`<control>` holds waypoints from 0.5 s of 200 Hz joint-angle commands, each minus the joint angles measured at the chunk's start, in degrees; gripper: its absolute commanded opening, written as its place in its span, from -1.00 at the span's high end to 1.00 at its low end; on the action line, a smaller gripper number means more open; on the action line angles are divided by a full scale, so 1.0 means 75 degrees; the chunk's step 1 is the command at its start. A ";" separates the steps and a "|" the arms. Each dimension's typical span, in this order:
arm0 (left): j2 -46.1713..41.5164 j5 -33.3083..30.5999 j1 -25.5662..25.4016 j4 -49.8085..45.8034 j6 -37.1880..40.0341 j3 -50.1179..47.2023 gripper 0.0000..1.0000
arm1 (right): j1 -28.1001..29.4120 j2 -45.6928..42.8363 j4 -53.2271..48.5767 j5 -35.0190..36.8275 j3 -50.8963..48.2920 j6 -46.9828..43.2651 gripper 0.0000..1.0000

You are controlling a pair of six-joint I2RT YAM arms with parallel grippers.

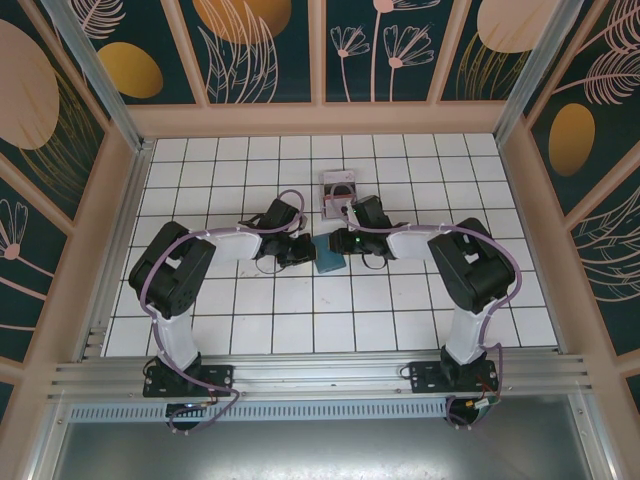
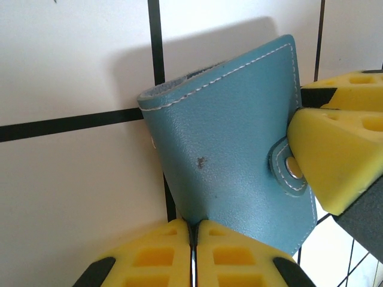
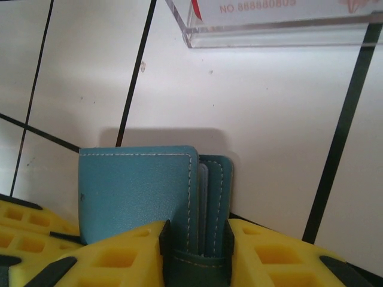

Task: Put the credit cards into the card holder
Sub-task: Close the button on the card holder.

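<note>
Presently, we find the left jaws closed on the lower edge of the card holder point(image 2: 227, 149). Their yellow pads point(image 2: 155, 260) are pressed together with only a thin margin of leather between them. The right jaws are still part open around the holder's snap-tab side point(image 2: 291, 168), which the right wrist view shows seated between that arm's two pads. The holder is folded shut and tilted up between the two arms, near the middle of the bench point(image 3: 269, 119). We cannot tell whether any edge of it rests on the tiles. The credit cards point(image 3: 263, 8) lie in the clear tray point(image 3: 275, 33) just beyond the holder, so the loading has not begun.

Risks, in our judgement:

- **Shallow left grip.** A pull on the tab to free the snap could draw the leather out of the pads. The holder would then drop or swing from the tab.
- **Uneven pull.** If the two arms pull unevenly, the holder may twist rather than open.
- **Spring-back.** Once unsnapped, the cover may fold closed again unless it is pinned flat.
- **Tray too near.** The tray sits close to the right arm, and a wide opening motion could knock it and scatter the cards.
</note>
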 commanded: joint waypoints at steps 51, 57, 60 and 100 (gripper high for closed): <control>0.0716 -0.0775 -0.0042 0.0558 0.0107 0.0146 0.82 | 0.0970 0.0421 -0.1674 0.0608 -0.0186 -0.0438 0.43; 0.0742 -0.0800 -0.0037 0.0569 0.0115 0.0159 0.83 | 0.0977 0.0389 -0.1675 0.0634 -0.0226 -0.0444 0.43; 0.0761 -0.0818 -0.0047 0.0579 0.0128 0.0170 0.83 | 0.0977 0.0377 -0.1659 0.0637 -0.0250 -0.0440 0.43; 0.1020 -0.0837 -0.0003 0.0698 0.0112 0.0276 0.86 | 0.1023 0.0253 -0.1514 0.0860 -0.0588 -0.0393 0.42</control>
